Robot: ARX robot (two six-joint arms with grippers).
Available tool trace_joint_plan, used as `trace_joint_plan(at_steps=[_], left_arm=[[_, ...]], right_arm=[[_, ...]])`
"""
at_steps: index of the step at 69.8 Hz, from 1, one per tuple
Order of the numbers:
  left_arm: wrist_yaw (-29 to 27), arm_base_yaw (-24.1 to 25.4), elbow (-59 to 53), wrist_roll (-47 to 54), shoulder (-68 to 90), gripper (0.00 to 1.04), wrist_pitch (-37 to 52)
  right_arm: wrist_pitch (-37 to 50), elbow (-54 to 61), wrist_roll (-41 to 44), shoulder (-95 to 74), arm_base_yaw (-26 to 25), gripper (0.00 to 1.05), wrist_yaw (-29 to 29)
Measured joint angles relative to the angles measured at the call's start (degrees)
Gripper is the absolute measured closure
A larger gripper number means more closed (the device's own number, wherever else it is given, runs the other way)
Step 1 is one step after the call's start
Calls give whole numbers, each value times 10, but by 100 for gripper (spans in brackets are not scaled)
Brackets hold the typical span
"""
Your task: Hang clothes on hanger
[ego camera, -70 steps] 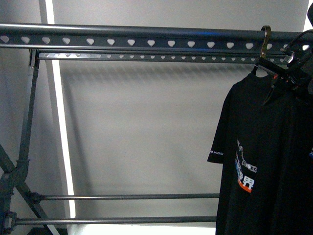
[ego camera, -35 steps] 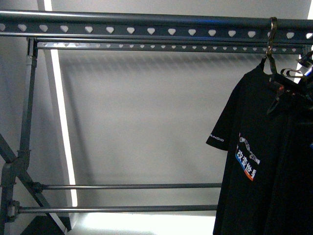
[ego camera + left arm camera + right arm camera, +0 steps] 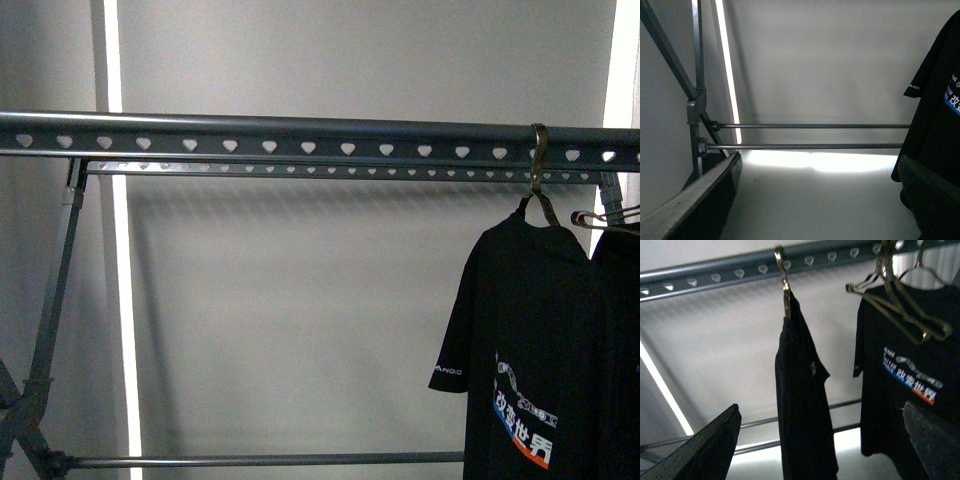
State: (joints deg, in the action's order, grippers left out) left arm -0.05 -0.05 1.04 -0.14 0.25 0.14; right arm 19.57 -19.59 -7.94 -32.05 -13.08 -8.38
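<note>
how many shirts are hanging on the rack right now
2 black T-shirts, both near the right end of the rack's top rail: the printed T-shirt, and a second black garment just right of it, cut off by the frame. More may hang out of view.

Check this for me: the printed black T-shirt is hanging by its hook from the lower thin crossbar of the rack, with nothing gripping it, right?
Not quite. The T-shirt hangs by its hook from the top rail with the heart-shaped holes, not the lower thin crossbar, as the front view shows. The rest holds: no gripper touches it there.
</note>
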Motion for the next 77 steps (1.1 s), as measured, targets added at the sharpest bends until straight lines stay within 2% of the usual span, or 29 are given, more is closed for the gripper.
trace_joint_plan(at_steps=[3,8,11,22,28,32,38,77], left_arm=[[0,0,0,0,0,5,0],[0,0,0,0,0,7,0],[0,0,0,0,0,6,0],[0,0,0,0,0,7,0],[0,0,0,0,0,7,0],[0,0,0,0,0,7,0],[0,0,0,0,0,7,0],[0,0,0,0,0,7,0]], right_arm=[[-32,18,14,58,0,10,-9],[-148,19,47,131,5,23,-33],[-173,27,56,145,13,30,-31],[-215,71,73,199,37,58,-7],[-219,88,76,236,95,74,71],[-217,94,77,244,118,83,76],[-214,115,78,254,128,102,82],[-202,168,79,296,129,102,82]])
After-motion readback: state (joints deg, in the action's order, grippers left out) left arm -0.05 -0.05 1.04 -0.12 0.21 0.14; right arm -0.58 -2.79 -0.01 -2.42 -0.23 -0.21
